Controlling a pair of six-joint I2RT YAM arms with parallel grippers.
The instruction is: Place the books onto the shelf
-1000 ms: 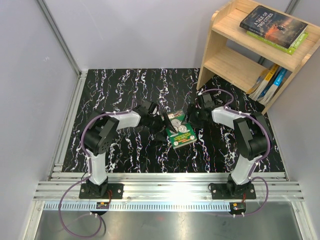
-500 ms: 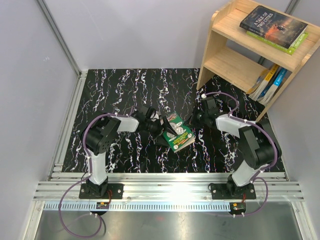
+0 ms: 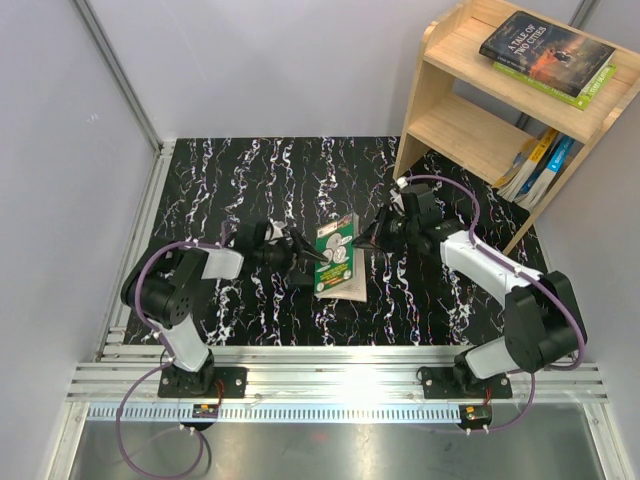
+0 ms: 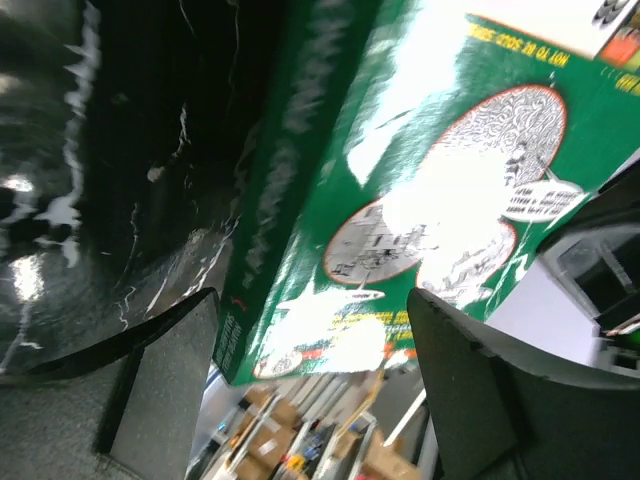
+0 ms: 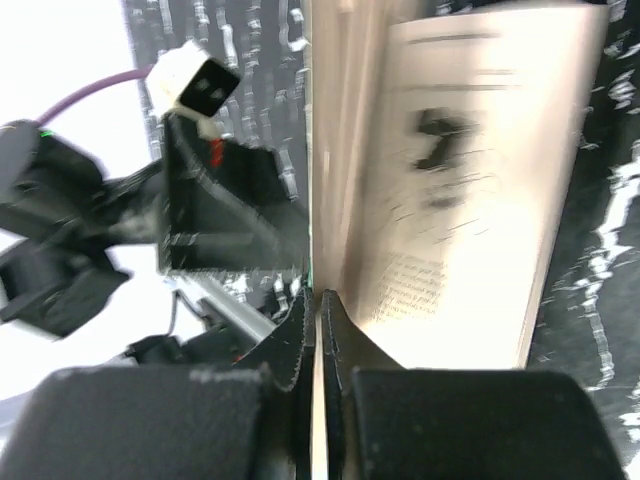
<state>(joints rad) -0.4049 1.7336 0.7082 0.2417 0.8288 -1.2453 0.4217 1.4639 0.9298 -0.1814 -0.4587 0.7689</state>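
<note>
Mid-table, right hand [image 3: 364, 240] raised, pinching green book [image 3: 335, 260], left hand [image 3: 302, 256] opposite, spread

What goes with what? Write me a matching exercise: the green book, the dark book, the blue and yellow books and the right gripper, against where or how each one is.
Things
1. green book
2. dark book
3. blue and yellow books
4. right gripper

Places or states
A. lying flat on top of the shelf
B. leaning under the shelf's top board
C. between the two arms, partly opened
D. pinched shut on a thin leaf of a book

Pairs: 1-C, 2-A, 3-B, 4-D
</note>
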